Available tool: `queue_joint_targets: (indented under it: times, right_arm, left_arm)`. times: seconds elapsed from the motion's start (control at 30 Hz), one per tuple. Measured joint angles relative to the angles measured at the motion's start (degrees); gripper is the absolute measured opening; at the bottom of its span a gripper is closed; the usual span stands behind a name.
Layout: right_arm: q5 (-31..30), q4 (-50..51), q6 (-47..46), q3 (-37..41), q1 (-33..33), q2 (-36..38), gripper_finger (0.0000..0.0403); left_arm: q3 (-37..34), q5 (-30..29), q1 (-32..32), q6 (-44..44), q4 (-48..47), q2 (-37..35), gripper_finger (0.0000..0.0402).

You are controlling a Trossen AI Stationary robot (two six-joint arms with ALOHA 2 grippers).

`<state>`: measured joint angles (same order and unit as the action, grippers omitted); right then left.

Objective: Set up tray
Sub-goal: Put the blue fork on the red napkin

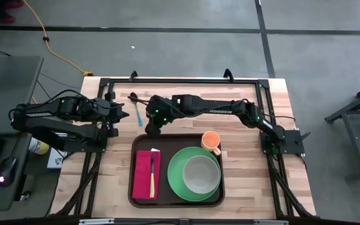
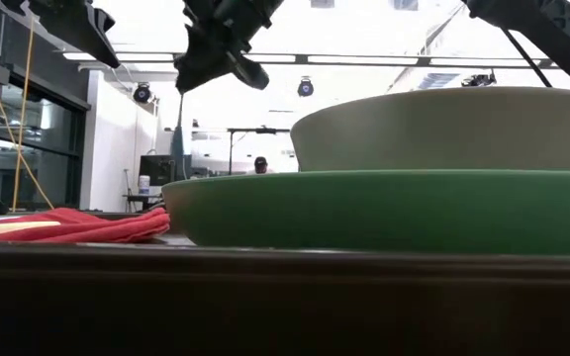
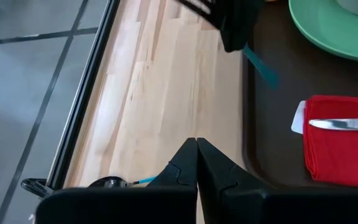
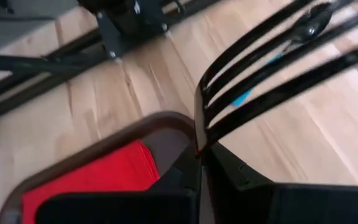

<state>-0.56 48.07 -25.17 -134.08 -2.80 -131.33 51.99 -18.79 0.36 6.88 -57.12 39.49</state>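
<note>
High view first: locate tray flat on the bench, close to the near edge and roughly midway along it. Treat as stiff moulded plastic, light in itself but loaded, with a smooth and probably slippery floor. Take hold at the raised rim only, preferably at both short sides together, and keep level; expect sliding contents under any tilt. Note load from near to far: red napkin at the tray's left end with a knife lying on it, green plate at the right end carrying a bowl, then orange cup at the far right corner. Regard the plate, bowl and cup as the breakable, shifting part of the load, and the napkin as soft and easily dragged. Beyond the tray's far left corner, find right gripper clamped on a black fork with a teal handle, hanging above the bench just outside the rim. Farther on, find a matching spoon lying loose on the bench toward the far edge. Beside it, toward the far left corner, find left gripper with fingers pressed together on nothing, waiting. Judge remaining work as placing the cutlery inside the rim.
</note>
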Motion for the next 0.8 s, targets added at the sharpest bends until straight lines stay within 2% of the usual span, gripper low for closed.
queue_joint_targets:
  times: [0.27, 0.47, 0.7, 0.8]
  right_arm:
    - [-3.52, -0.79, 0.51, -0.02, 0.24, 3.59, 0.0]
    - [-6.86, -0.7, 1.69, -0.11, 0.17, 5.8, 0.0]
    - [-8.95, -3.55, 2.76, -0.11, 0.15, 6.95, 0.0]
    - [-9.69, -3.69, 3.69, -0.11, 0.15, 7.7, 0.0]
  left_arm:
    - [0.0, -1.77, 0.02, 0.83, 0.76, 0.01, 0.0031]
    - [0.0, -1.72, 0.02, 0.94, 6.57, 0.15, 0.0031]
    - [0.0, 3.76, 0.02, 5.31, 15.63, 1.99, 0.0031]
    - [0.07, 4.41, 0.0, 5.82, 17.5, 3.85, 0.0031]
